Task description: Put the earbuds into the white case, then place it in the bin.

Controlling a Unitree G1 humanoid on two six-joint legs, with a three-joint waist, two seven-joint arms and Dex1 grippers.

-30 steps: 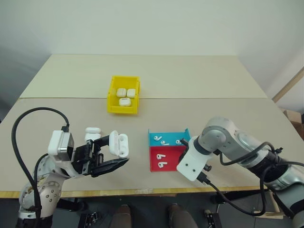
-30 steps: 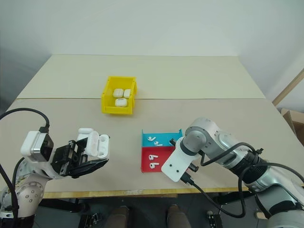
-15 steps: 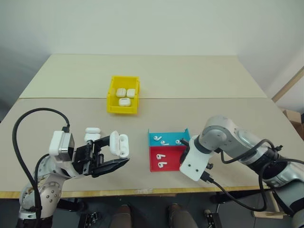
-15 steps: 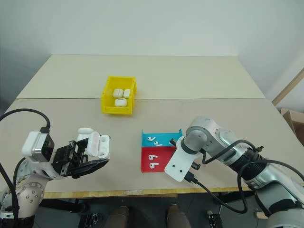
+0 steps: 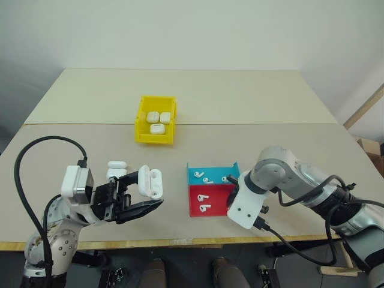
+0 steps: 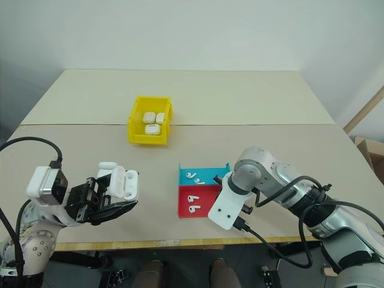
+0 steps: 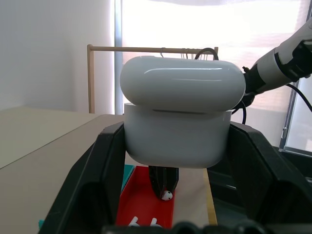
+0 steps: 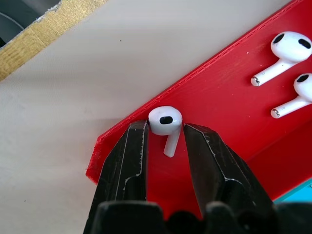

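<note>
no brand, label or writing can be read on anything here. the worktop is a pale beige board with a seam running across it under the yellow bin, and a raw wood edge along the near side. behind it stands a plain white wall; a wooden rail with hangers shows in the left wrist view, in front of a bright window.

the left hand is clamped on the white case, lid flipped up, held above the worktop near its front left. another white case lies on the worktop just behind it. three more cases sit inside the yellow bin.

the right hand points down over the near corner of the red tray, its fingers pinching one earbud by the head. two more earbuds lie in the red tray. the blue tray, touching the red one on its far side, holds further earbuds.
</note>
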